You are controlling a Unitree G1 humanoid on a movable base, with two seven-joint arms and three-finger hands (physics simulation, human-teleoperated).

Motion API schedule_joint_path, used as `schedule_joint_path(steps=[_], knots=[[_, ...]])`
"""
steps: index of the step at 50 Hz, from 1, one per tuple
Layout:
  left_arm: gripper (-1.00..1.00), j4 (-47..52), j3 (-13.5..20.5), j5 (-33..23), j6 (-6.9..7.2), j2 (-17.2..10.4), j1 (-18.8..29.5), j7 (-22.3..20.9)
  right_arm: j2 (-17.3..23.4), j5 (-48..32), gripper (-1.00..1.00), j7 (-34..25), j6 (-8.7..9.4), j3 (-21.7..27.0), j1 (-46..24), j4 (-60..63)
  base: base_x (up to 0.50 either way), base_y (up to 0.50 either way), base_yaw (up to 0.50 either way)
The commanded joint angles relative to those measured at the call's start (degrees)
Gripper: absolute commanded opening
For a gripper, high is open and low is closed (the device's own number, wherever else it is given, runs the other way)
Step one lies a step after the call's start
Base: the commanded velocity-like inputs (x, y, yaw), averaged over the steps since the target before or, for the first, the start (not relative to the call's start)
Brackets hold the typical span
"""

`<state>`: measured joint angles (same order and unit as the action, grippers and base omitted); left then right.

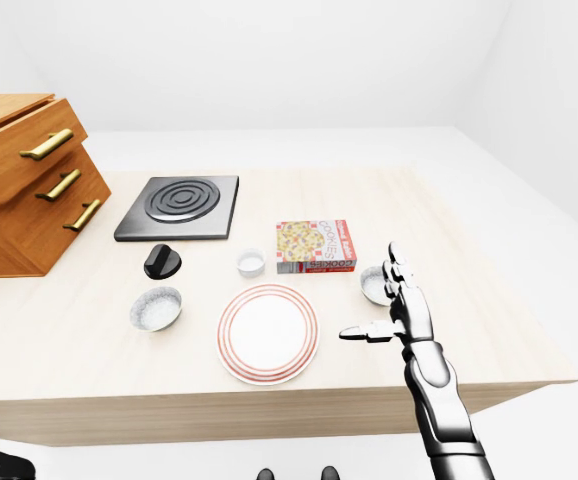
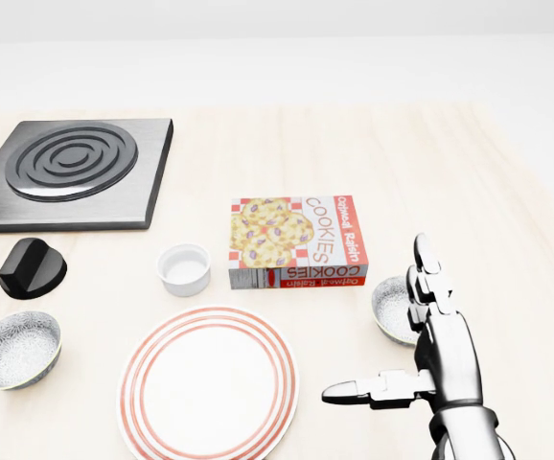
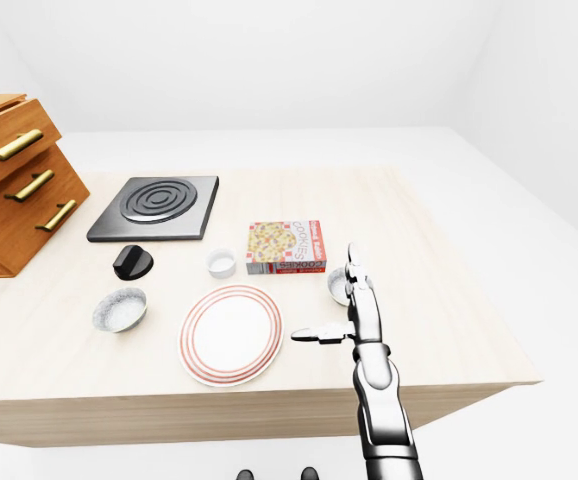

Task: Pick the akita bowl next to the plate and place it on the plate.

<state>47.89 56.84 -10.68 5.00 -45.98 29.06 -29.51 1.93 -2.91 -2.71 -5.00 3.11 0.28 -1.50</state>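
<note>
On the pale wooden table (image 2: 469,182), low in the head view, sits the plate (image 2: 208,383), white with red rings, nothing on it. Right of it, near the table's lower right, the right hand (image 2: 421,359) hovers with fingers straight and thumb stuck out toward the plate, spread wide and holding nothing. Its fingers overlap the near side of a small speckled bowl (image 2: 390,307), which rests on the table up and to the right of the plate, about a bowl's width away; contact cannot be told. A second speckled bowl (image 2: 13,348) lies left of the plate, well apart from the hand. Above the plate: a small white ramekin (image 2: 183,269) and a cookie box (image 2: 297,242) lying flat, side by side. Upper left, a black stove burner (image 2: 71,171), with a black knob (image 2: 32,267) below it. Wooden drawers (image 1: 24,185) stand at far left in the left-eye view. Left hand only partly visible, at the bottom left corner of the left-eye view.
</note>
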Motion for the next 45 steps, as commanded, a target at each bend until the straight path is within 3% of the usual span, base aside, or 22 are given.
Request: schedule_joint_path(steps=[1, 3, 7, 10, 15, 19, 22, 28, 30, 33, 45], knots=[[1.0, -4.99, 33.16, 13.02, 0.0, 2.74, -18.14, -4.13, 0.03, -0.22, 1.0, 0.26, 0.0, 0.09, 0.0, -0.23, 0.0, 0.0, 0.0], [1.0, -8.54, 33.16, 19.36, 0.0, 5.0, -20.85, -0.35, 0.02, -0.28, 1.0, 0.24, 0.0, 0.03, 0.09, 0.01, 0.0, 0.0, 0.0], [1.0, -14.49, 33.16, 30.96, 0.0, 14.73, -28.81, 10.93, 0.0, -0.2, 1.0, 0.38, 0.0, 0.14, -0.07, 0.89, 0.0, 0.0, 0.0], [1.0, -18.02, 33.16, 39.59, 0.0, 16.62, -34.86, 18.02, 0.08, -0.32, 1.0, 0.4, 0.0, 0.18, -0.05, 0.33, 0.0, 0.0, 0.0], [1.0, -26.05, 33.16, 46.27, 0.0, 19.59, -43.17, 24.2, -0.03, -0.61, 1.0, 0.36, 0.0, -0.1, 0.46, 0.76, 0.0, 0.0, 0.0], [1.0, -39.48, 33.16, 47.09, 0.0, 23.59, -47.22, 25.96, 0.0, -0.7, 1.0, 0.3, 0.0, -0.07, 0.32, 0.27, 0.0, 0.0, 0.0], [1.0, -46.12, 33.16, 48.76, 0.0, 24.4, -50.22, 27.72, 0.0, -0.85, 1.0, 0.37, 0.0, -0.1, 0.15, -0.41, 0.0, 0.0, 0.0], [1.0, -53.58, 33.16, 50.09, 0.0, 25.8, -51.7, 26.41, -0.01, -1.01, 1.0, 0.38, 0.0, -0.19, 0.31, -0.29, 0.0, 0.0, 0.0], [1.0, -55.94, 30.69, 50.15, 0.0, 26.2, -51.15, 25.85, 0.01, -1.11, 1.0, 0.41, 0.0, -0.18, 0.25, -0.72, 0.0, 0.0, 0.0], [1.0, -56.22, 28.18, 49.66, 0.0, 26.49, -51.21, 26.35, 0.0, -1.14, 1.0, 0.4, 0.0, -0.19, 0.31, -0.38, 0.0, 0.0, 0.0], [1.0, -50.85, 28.83, 46.81, 0.0, 27.12, -51.34, 28.21, 0.06, -1.78, 1.0, 0.68, 0.0, -0.24, 0.0, -1.71, 0.0, 0.0, 0.0]])
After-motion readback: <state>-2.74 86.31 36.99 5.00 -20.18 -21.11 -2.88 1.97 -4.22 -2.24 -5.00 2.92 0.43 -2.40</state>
